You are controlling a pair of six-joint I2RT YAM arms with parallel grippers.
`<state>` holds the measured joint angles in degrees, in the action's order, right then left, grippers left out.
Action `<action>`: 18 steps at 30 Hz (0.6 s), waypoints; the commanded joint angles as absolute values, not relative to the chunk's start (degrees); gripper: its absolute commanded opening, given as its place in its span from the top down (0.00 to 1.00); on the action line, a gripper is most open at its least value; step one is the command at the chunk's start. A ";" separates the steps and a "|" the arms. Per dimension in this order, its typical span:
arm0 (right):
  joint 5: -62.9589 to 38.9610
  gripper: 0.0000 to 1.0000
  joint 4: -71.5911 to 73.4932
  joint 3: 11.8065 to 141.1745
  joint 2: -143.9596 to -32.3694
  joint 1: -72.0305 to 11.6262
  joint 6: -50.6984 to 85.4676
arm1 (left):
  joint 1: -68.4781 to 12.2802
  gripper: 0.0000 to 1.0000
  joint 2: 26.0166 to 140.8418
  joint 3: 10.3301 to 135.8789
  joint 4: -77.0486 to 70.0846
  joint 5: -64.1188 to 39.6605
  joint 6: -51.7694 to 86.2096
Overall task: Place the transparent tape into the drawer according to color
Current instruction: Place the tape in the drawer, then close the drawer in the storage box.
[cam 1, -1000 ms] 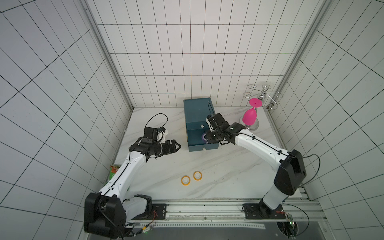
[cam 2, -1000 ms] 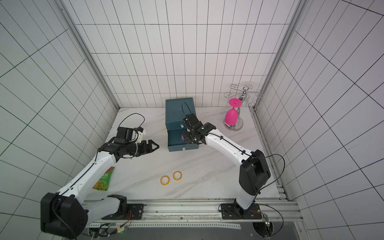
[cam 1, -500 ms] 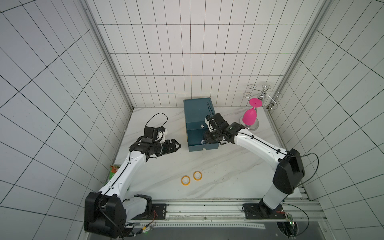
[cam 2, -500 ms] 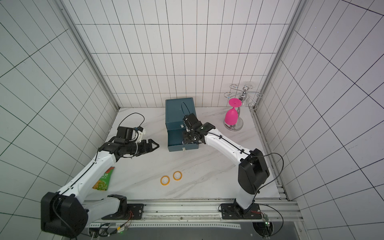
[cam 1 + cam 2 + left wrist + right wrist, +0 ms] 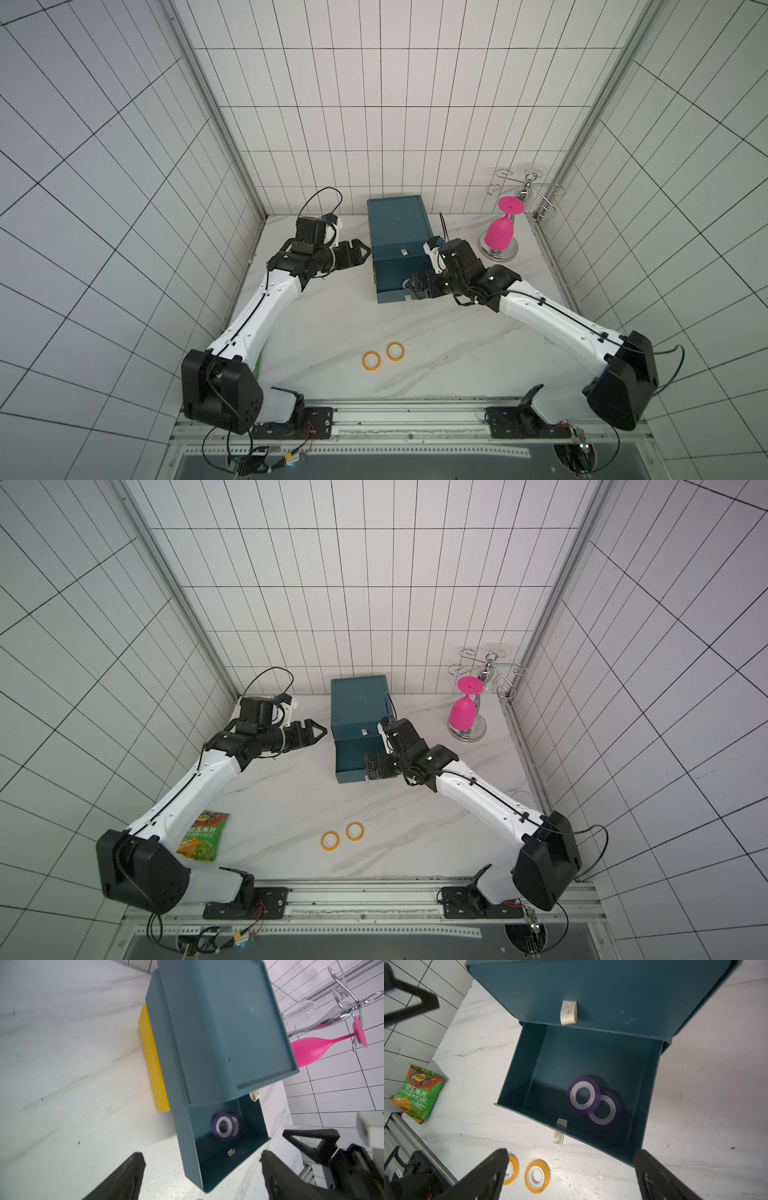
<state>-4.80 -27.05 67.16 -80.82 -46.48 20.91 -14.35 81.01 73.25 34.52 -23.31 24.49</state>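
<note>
Two purple tape rings are lying inside the open drawer [image 5: 517,1076], the upper purple ring [image 5: 584,1095] overlapping the lower purple ring [image 5: 604,1112]. Two orange-yellow rings are lying flat on the bench [image 5: 332,324], apart from the drawer's front, the nearer orange ring [image 5: 371,360] just beside the farther orange ring [image 5: 395,351]. The right tool [image 5: 571,1151] is hovering over the drawer's front edge, jaws spread wide, grasping nothing. The left tool [image 5: 365,255] is hanging beside the teal cabinet [image 5: 397,224], likewise wide and empty. A yellow block [image 5: 152,1059] is sitting against the cabinet's side. A pink goblet [image 5: 502,235] is hanging bowl-down on a wire rack [image 5: 525,193]. A snack bag [image 5: 203,835] is lying near the left arm's base.
</note>
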 commanded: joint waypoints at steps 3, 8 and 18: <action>-5.87 0.01 -21.25 61.37 -78.32 -47.75 23.71 | -17.79 0.08 87.64 81.63 33.67 -15.47 22.58; -6.15 0.01 -16.35 57.54 -76.97 -49.13 24.68 | -18.19 0.12 93.73 87.61 35.67 -13.67 21.59; -4.08 0.01 -4.45 49.35 -76.38 -51.63 25.71 | -18.35 0.33 100.58 91.05 37.50 -13.79 20.82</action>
